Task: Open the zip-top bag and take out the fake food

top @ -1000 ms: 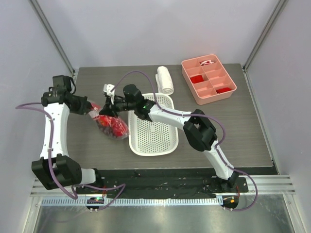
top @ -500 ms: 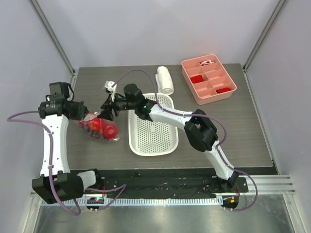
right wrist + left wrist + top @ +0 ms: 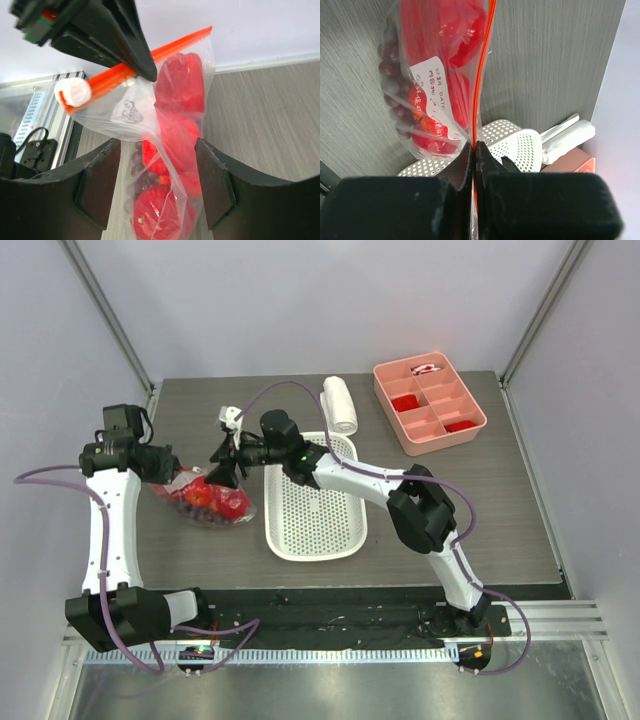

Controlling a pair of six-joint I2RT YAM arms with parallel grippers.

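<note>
The zip-top bag [image 3: 208, 502] lies left of the white basket, clear plastic with an orange-red zip strip [image 3: 150, 57]. Inside it shows the fake food: glossy red fruits [image 3: 177, 85] and a dark grape bunch [image 3: 395, 95]. My left gripper [image 3: 172, 472] is shut on the zip strip at the bag's mouth; in the left wrist view its fingers [image 3: 474, 145] pinch the strip edge-on. My right gripper [image 3: 222, 468] stands open just right of the bag's top. In the right wrist view the bag hangs between the spread fingers of the right gripper [image 3: 157, 182], and neither pad presses it.
A white perforated basket [image 3: 315, 502] sits mid-table beside the bag. Behind it lies a white roll [image 3: 339, 403]. A pink divided tray [image 3: 430, 402] with flat red pieces stands at the back right. The table's left edge is close to my left arm.
My right gripper has opened and let go of the bag. The left gripper has carried the bag a little to the left, still holding the zip strip.
</note>
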